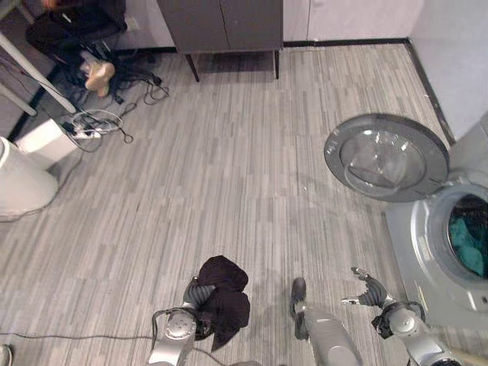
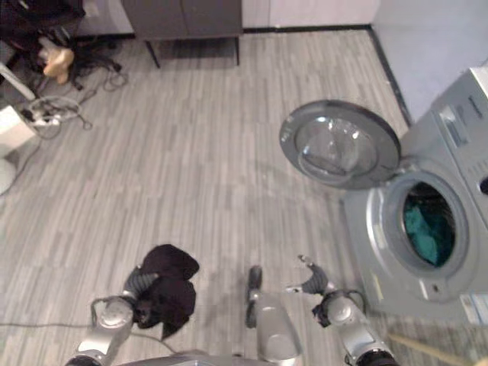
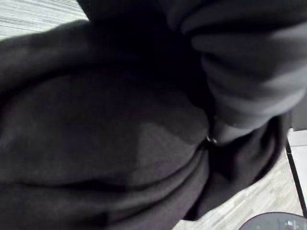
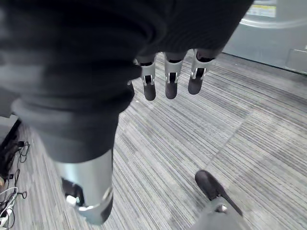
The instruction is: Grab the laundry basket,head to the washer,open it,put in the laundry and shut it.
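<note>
left eye view: a bunched black cloth garment (image 1: pixel 223 297) is held up over the grey striped plank floor (image 1: pixel 229 175) by the left hand (image 1: pixel 197 293), whose fingers are buried in the folds, so how far they are closed cannot be told. in the left wrist view the dark fabric is seen draped right against the hand's ribbed cover. the right hand (image 1: pixel 367 290) is held empty above the floor near the silver front-loading washing machine (image 1: pixel 446 252), with its fingers relaxed and hanging loosely apart, as shown in the right wrist view. the washer's round glass-windowed door (image 1: pixel 385 156) is swung fully open to the side of the drum opening. a teal piece of laundry (image 1: pixel 469 244) is seen lying inside the drum. a dark grey cabinet on legs (image 1: pixel 221 27) is placed against the far wall, and a white cylindrical bin (image 1: pixel 21 179) stands at the left edge.
</note>
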